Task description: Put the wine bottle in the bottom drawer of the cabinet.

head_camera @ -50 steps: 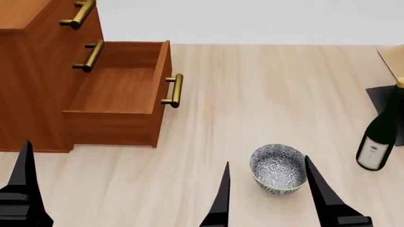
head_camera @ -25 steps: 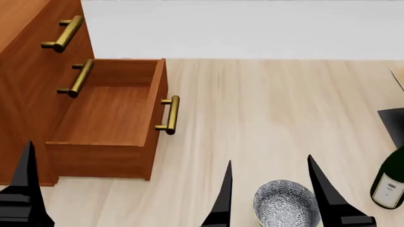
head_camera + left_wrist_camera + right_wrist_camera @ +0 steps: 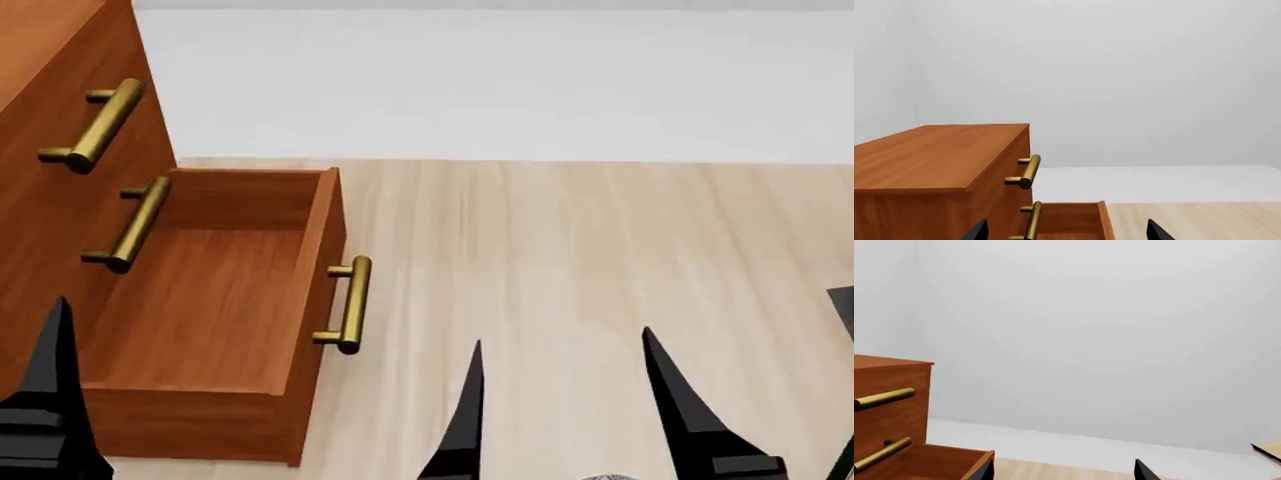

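Observation:
The reddish-brown cabinet (image 3: 60,150) stands at the left in the head view. Its bottom drawer (image 3: 200,300) is pulled out and empty, with the brass handle (image 3: 344,305) on its front panel. The wine bottle is almost out of view: only a thin dark sliver (image 3: 846,466) shows at the bottom right corner. My right gripper (image 3: 574,420) is open and empty, over the floor to the right of the drawer. My left gripper (image 3: 1067,232) is open and empty. One of its fingers (image 3: 54,390) shows in front of the drawer's near left corner.
The cabinet top (image 3: 934,155) and upper drawer handles (image 3: 1024,172) show in the left wrist view, and the cabinet's front (image 3: 887,405) shows in the right wrist view. A patterned bowl's rim (image 3: 607,477) peeks in at the bottom edge. A black mat corner (image 3: 845,300) lies at the right.
The head view has risen and shifted. The cabinet and open drawer slid down and left in it. The bowl and bottle dropped to the bottom edge. Both grippers stayed open.

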You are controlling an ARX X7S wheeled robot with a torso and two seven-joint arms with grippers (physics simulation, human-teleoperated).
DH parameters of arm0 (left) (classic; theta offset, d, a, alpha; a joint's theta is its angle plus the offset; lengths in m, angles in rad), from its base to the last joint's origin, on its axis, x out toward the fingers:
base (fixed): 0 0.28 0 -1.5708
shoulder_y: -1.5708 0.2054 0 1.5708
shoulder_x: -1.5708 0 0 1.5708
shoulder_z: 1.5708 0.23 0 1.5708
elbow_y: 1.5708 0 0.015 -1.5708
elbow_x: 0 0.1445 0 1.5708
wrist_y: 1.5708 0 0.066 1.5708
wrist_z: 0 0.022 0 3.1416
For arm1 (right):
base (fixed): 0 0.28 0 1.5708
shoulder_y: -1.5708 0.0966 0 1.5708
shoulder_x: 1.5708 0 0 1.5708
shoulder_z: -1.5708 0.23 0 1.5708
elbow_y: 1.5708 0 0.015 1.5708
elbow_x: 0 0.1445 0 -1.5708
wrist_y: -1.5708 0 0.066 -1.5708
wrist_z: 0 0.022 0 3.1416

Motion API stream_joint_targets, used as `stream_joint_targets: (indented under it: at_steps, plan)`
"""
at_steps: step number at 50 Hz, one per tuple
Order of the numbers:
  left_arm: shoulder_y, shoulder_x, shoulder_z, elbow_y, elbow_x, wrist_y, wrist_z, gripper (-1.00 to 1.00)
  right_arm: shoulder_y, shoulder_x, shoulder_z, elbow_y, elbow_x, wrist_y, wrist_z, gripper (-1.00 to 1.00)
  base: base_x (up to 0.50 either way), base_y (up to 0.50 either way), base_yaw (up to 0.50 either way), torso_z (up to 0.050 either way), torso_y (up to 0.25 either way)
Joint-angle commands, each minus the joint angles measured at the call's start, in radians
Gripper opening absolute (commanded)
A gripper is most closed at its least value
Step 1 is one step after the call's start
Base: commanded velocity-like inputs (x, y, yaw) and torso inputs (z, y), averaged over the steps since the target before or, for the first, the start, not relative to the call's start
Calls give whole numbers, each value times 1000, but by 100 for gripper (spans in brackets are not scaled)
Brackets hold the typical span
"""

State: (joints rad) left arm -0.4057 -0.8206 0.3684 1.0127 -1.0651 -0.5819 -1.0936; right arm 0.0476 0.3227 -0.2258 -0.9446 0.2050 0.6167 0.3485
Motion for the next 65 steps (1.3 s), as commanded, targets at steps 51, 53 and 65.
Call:
stream_joint_targets:
  at_steps: [51, 53, 65]
  plan:
    - [-731, -280, 1131, 34, 71, 548, -342, 100, 15, 25, 2, -16, 24, 27, 38, 100, 202, 0, 0, 0, 0]
    - [-876, -273, 1332, 34, 100, 618, -393, 100, 12, 28, 5, -22, 25, 27, 40, 100, 0, 0, 0, 0, 0]
    - [-1208, -266, 1799, 34, 183, 824, -477, 100, 8, 38, 21, -37, 39, 32, 47, 100, 0, 0, 0, 0, 0]
